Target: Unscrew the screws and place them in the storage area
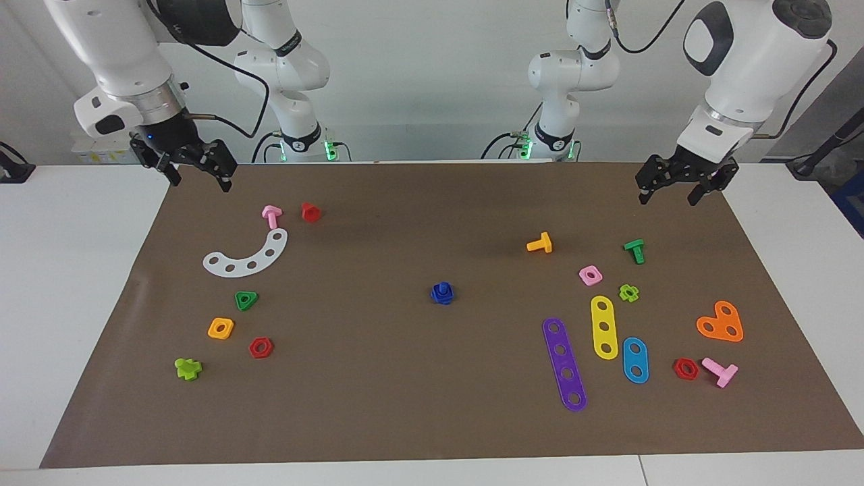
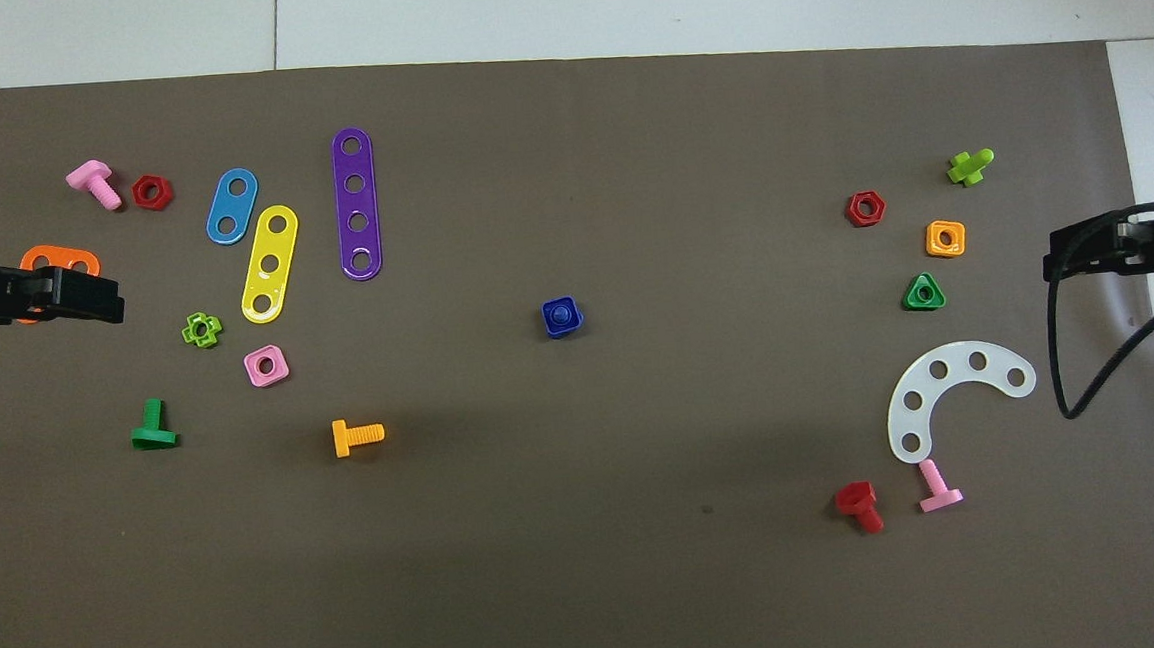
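Note:
One of the screws [image 1: 441,289] [image 2: 561,314], dark blue, stands upright in a dark-blue square nut [image 1: 443,297] at the middle of the brown mat. The storage area [image 1: 189,297] [image 2: 996,288] is the stretch of mat at the right arm's end, around a white curved strip [image 1: 247,256] [image 2: 957,396]. My left gripper [image 1: 668,199] [image 2: 105,299] hangs open and empty over the mat's edge at the left arm's end. My right gripper [image 1: 201,183] [image 2: 1054,260] waits open and empty over the mat's edge at the right arm's end.
Around the white strip lie pink [image 1: 271,216] and red [image 1: 310,212] bolts and several small nuts. At the left arm's end lie purple [image 1: 564,364], yellow [image 1: 604,327] and blue [image 1: 635,360] strips, an orange heart plate [image 1: 721,322], and orange [image 1: 540,244] and green [image 1: 634,250] bolts.

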Robot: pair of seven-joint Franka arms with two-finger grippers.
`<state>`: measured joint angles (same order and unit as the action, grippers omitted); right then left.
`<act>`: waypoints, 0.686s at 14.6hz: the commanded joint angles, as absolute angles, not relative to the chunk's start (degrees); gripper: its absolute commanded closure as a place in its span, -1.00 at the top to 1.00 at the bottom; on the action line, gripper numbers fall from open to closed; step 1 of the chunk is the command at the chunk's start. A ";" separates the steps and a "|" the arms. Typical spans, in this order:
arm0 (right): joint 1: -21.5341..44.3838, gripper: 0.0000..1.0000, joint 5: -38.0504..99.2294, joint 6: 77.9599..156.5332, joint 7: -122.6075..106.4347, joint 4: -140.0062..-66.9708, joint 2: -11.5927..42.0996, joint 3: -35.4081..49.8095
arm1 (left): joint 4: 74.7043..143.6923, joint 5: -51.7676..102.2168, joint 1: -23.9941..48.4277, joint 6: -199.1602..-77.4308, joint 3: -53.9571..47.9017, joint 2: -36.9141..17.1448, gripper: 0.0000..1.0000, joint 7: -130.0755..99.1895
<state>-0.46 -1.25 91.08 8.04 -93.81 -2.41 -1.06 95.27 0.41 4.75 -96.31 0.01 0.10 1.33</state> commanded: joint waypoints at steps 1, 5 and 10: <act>-0.88 1.00 -0.18 92.11 7.38 -95.01 -3.34 -0.88 | 98.88 -0.26 10.44 -99.57 0.53 1.50 1.00 -4.90; -0.97 1.00 -0.18 92.11 7.38 -95.01 -3.34 -0.88 | 98.79 1.84 17.21 -103.26 0.62 -2.45 1.00 -10.78; -0.88 1.00 -0.18 92.02 7.38 -95.01 -3.34 -0.88 | 98.09 1.93 27.15 -112.74 0.62 -8.52 0.98 -24.94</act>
<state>-0.46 -1.25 91.08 8.04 -93.81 -2.41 -1.06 98.34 1.38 24.44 -109.49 -0.48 -7.11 -21.64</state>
